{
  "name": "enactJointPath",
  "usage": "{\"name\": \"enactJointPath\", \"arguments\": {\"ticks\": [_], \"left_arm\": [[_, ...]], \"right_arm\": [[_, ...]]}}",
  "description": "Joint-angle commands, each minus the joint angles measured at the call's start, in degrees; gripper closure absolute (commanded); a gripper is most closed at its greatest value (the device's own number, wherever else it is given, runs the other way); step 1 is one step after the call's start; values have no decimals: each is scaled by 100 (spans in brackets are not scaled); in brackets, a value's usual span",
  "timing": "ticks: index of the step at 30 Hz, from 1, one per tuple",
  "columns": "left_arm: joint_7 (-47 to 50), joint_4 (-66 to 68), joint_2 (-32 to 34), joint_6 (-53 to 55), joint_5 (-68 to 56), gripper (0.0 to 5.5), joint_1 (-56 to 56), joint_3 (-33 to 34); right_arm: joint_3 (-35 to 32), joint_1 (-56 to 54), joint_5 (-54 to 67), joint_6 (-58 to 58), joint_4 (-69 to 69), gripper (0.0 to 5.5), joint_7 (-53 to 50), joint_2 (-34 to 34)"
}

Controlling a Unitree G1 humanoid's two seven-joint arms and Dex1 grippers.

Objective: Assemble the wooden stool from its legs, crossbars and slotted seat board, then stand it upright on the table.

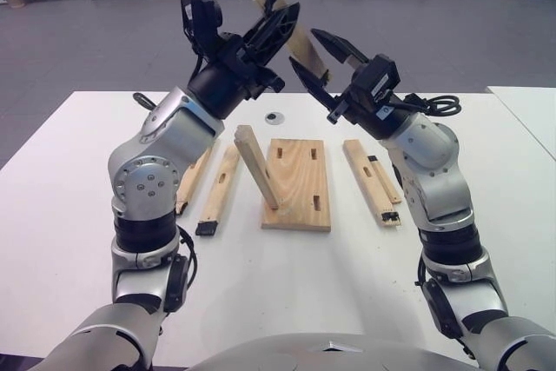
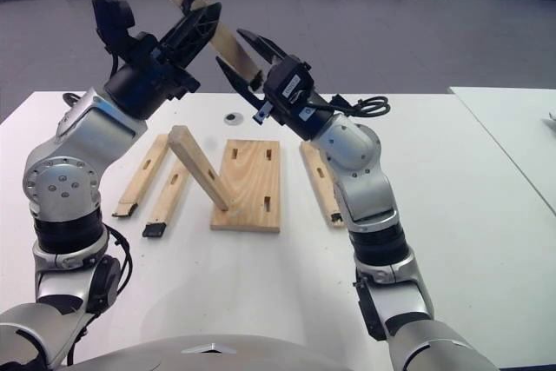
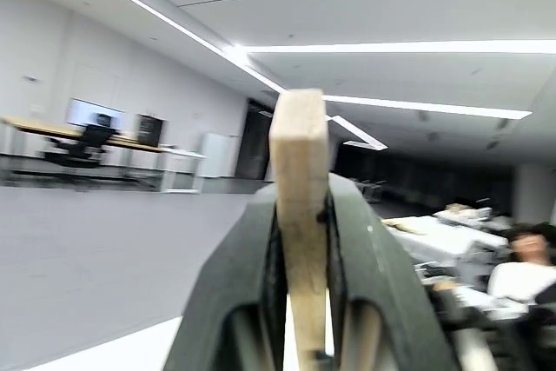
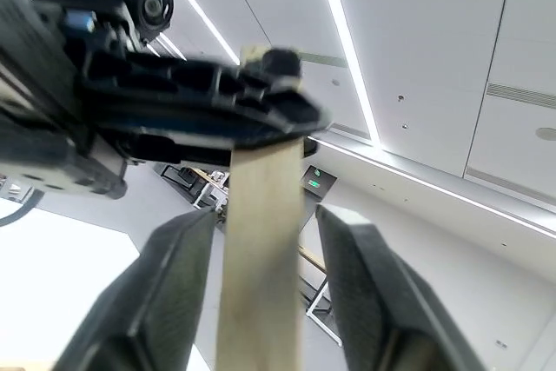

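High above the table's far side, my left gripper point(image 1: 285, 20) is shut on a wooden leg point(image 1: 306, 48), which slants down toward my right. My right gripper point(image 1: 320, 60) is open, with its two fingers on either side of that leg's lower end point(image 4: 261, 301), a small gap on each side. The slotted seat board point(image 1: 300, 188) lies flat mid-table. A second leg point(image 1: 256, 167) stands tilted in the board's left side. In the left wrist view the held leg point(image 3: 300, 154) sticks up between the fingers.
Two loose wooden pieces point(image 1: 195, 178) point(image 1: 221, 187) lie left of the board and two more point(image 1: 363, 178) point(image 1: 384, 182) lie to its right. A small black round fitting point(image 1: 276, 116) sits behind the board. The white table point(image 1: 78, 171) has free room at the front.
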Motion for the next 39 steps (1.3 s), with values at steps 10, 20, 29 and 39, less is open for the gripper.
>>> {"name": "enactJointPath", "arguments": {"ticks": [10,20,29,39], "left_arm": [[88,1093,1229,143,688,511,721,1715],[277,1040,-5,-349,1676,511,2915,1259],[94,1533,-406,-767,2100,511,2915,1143],[-100,1650,-632,-982,2325,511,2930,1064]], "right_arm": [[-470,788,-110,517,398,319,-469,-122],[-1134,1808,98,261,1415,319,-940,106],[-955,2094,216,112,1774,319,-742,246],[-924,2108,204,68,1995,319,-703,273]]}}
